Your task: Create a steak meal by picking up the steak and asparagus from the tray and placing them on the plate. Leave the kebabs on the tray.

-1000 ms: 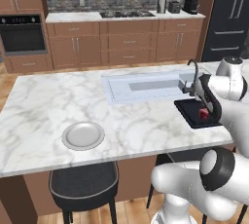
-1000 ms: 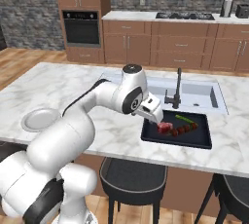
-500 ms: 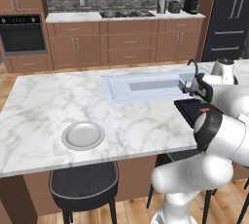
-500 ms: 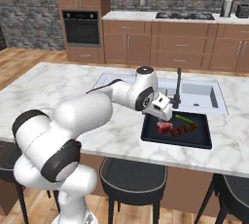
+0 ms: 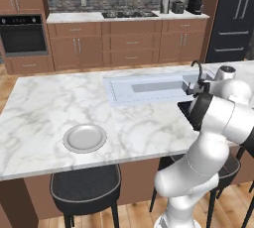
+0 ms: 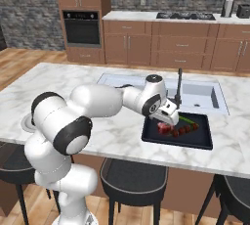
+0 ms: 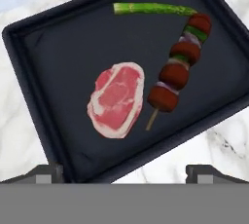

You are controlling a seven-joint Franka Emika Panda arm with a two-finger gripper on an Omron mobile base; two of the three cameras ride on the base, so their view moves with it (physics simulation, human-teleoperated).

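Reading left to right, you see one plate [image 5: 85, 138] near the counter's [image 5: 49, 103] front edge, bare and well apart from the tray [image 6: 200, 141] on the near side of the sink [image 5: 149, 87]. One faucet [image 6: 179, 86] stands between sink and tray. Your gripper [image 6: 168, 120] hangs over the tray's left part, just above the food; its two fingertips [image 7: 48, 173] sit wide apart at the hand view's bottom edge and grasp nothing. On the tray, count one steak [image 7: 116, 99] left of centre, one kebab [image 7: 177, 65] just beside it on the right, skewer tip nearly touching the steak, and one asparagus [image 7: 153, 9] stalk along the far rim, its tip meeting the kebab's top chunk. All three lie flat inside the rim.
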